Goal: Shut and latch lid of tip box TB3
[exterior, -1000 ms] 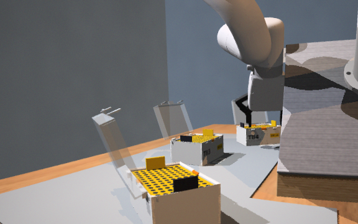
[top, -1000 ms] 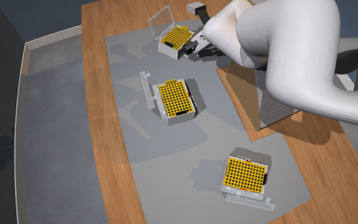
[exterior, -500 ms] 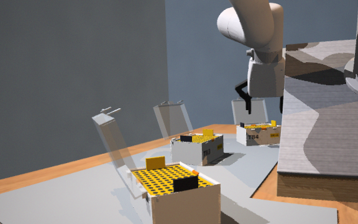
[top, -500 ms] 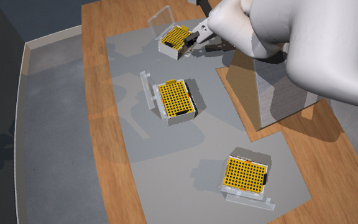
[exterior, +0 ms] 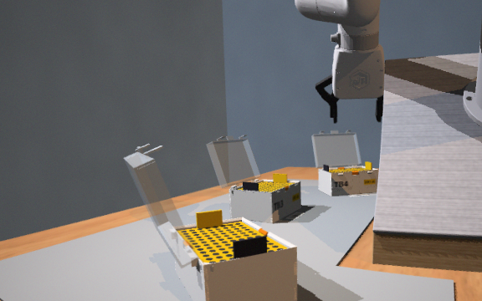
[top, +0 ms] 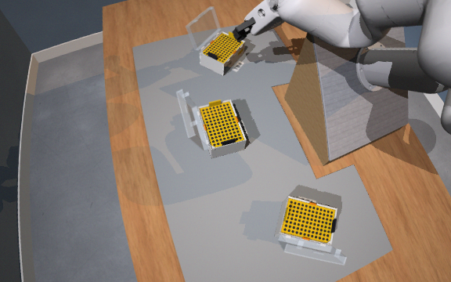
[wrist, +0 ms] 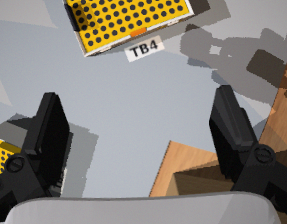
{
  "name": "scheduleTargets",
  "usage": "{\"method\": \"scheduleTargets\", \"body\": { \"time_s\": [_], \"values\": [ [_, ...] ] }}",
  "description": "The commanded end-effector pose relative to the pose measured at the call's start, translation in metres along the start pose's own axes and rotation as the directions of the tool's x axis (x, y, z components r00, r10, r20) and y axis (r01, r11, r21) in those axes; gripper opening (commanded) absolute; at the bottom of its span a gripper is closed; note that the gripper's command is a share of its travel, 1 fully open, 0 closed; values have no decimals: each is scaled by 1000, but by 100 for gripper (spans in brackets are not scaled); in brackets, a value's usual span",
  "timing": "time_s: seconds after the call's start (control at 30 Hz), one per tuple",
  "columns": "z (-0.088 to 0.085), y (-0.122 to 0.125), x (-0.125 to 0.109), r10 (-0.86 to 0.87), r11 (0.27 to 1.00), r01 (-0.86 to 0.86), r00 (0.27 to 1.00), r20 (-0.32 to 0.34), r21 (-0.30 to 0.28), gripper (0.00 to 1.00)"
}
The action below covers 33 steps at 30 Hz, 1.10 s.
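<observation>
While the top view is hiding the labels, the wrist view is showing tape TB4 (wrist: pixel 143 48) beneath the wide-open, empty gripper (wrist: pixel 143 137) hovering above that box (exterior: pixel 346 181)

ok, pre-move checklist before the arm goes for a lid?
1. Hand open and holding nothing: ok.
2. Hand over the target: not ok. It hangs above the far box, whose sticker reads TB4.
3. Middle box is TB3: cannot tell. Its sticker is too blurred to read for certain.
4. Near box ID: cannot tell. Its front wall shows no readable sticker in any view.
5. All three lids stand open, the far lid included: ok for TB1 and TB4.
6. All three boxes level on the mat: ok.
</observation>
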<state>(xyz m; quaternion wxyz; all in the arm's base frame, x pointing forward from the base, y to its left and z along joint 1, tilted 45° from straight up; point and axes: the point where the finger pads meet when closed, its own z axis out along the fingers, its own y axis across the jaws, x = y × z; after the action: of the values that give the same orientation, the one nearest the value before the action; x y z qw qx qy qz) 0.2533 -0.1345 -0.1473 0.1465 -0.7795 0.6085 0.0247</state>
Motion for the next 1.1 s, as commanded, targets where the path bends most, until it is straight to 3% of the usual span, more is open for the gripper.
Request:
{"method": "scheduleTargets", "body": {
  "time_s": [0.0, 0.17, 0.47, 0.93, 1.07],
  "values": [
    [-10, -1, 5, 3, 1000, -3, 1000, 20, -9, 100],
    [-10, -1, 5, 3, 1000, -3, 1000, 20, -9, 100],
    [-29, -28, -26, -253, 957, 250, 967, 2, 144, 100],
    [-54, -63, -66, -278, 948, 275, 960, -1, 159, 100],
    [-54, -63, -66, -278, 948, 275, 960, -1, 159, 100]
  ]
}}
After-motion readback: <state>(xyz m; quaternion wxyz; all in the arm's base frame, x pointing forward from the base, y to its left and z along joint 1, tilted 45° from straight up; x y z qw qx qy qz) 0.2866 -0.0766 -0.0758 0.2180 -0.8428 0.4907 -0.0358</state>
